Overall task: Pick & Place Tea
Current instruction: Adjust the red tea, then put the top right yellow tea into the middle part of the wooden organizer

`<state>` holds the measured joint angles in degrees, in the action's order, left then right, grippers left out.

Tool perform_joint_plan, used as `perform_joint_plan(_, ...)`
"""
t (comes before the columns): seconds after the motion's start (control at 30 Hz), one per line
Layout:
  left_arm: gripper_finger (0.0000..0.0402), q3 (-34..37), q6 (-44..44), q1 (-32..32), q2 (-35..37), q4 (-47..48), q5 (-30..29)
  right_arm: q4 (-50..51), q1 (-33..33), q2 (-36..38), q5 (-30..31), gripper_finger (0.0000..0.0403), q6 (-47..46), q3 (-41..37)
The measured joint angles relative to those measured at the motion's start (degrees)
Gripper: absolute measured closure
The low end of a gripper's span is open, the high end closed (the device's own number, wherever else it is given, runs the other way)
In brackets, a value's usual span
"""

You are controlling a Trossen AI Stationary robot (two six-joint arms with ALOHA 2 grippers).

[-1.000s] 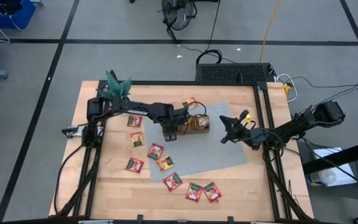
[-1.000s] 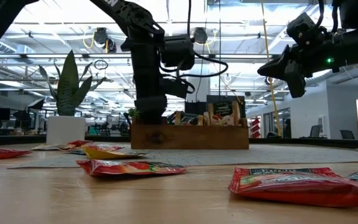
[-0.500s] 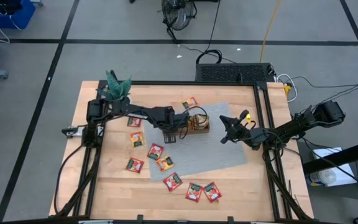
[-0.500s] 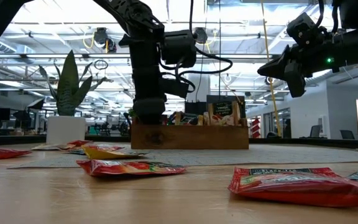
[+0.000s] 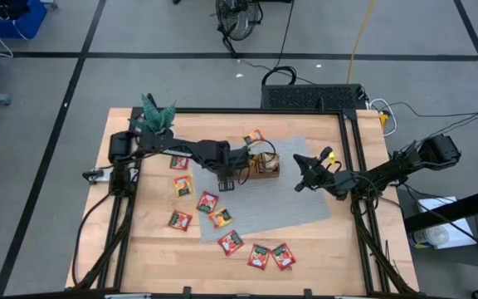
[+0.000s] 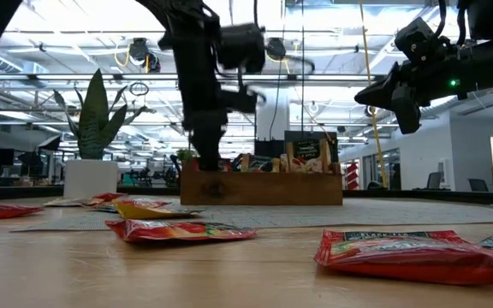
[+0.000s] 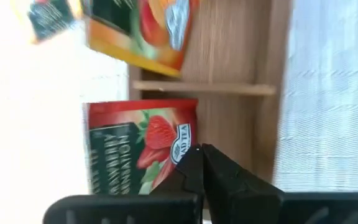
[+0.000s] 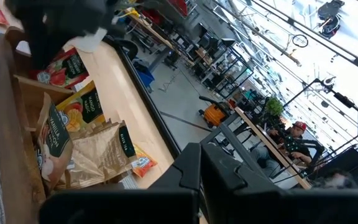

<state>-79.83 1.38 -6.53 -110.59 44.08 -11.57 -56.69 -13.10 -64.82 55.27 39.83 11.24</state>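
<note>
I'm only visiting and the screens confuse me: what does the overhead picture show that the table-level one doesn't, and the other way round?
Only the overhead view shows the full spread of the grey mat under the wooden tray and the whole scatter of sachets, such as the red pair near the front edge. Only the table-level view shows the hall's ceiling lights and the plant's white pot. Both show the tray, the plant, the left pincer over the tray and the right pincer held above the table.
</note>
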Motion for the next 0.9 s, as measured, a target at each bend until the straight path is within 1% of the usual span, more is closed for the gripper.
perform_joint_plan(0.17,0.0376,0.0,0.4,0.9,6.9,-3.4,1.1,0.0,0.0,0.0,0.0,0.0403,0.1,0.0)
perform_joint_plan(0.27,0.0379,0.7,4.3,1.5,10.8,-6.7,1.1,0.0,0.1,0.0,0.0,0.0403,0.1,0.0)
perform_joint_plan(0.33,0.0388,2.9,7.2,1.4,13.7,-10.3,1.6,0.0,0.4,0.0,0.0,0.0403,0.1,0.0)
perform_joint_plan(0.37,0.0394,4.6,8.5,1.1,15.3,-13.4,2.4,-0.1,0.7,0.0,0.0,0.0403,0.0,0.0)
perform_joint_plan(0.47,0.0397,12.2,10.7,-0.7,20.3,-24.7,7.2,-0.1,1.4,0.0,0.0,0.0403,-0.1,0.0)
perform_joint_plan(0.53,0.0388,18.4,11.0,-2.3,23.5,-32.2,9.4,-0.1,1.9,0.0,-0.1,0.0403,-0.1,0.0)
perform_joint_plan(0.63,0.0374,27.9,9.9,-5.0,28.1,-42.8,11.1,-0.8,3.5,0.0,-0.1,0.0403,-1.0,0.0)
perform_joint_plan(0.7,0.0368,33.6,8.3,-6.8,30.9,-50.8,12.6,-2.3,6.0,0.0,-0.1,0.0403,-4.1,0.0)
perform_joint_plan(0.77,0.0365,38.3,7.1,-8.0,33.1,-58.1,14.5,-1.7,9.6,0.0,-0.5,0.0403,-8.4,0.8)
perform_joint_plan(0.83,0.0365,42.3,6.9,-8.9,34.8,-64.0,15.5,4.4,13.9,0.0,-4.4,0.0403,-11.4,3.3)
perform_joint_plan(0.87,0.0365,43.8,6.9,-9.2,35.2,-66.6,15.6,10.1,16.2,0.0,-8.0,0.0403,-13.6,5.5)
perform_joint_plan(0.9,0.0365,44.9,6.9,-9.6,35.7,-68.7,15.6,16.7,18.9,0.0,-13.2,0.0403,-16.0,8.4)
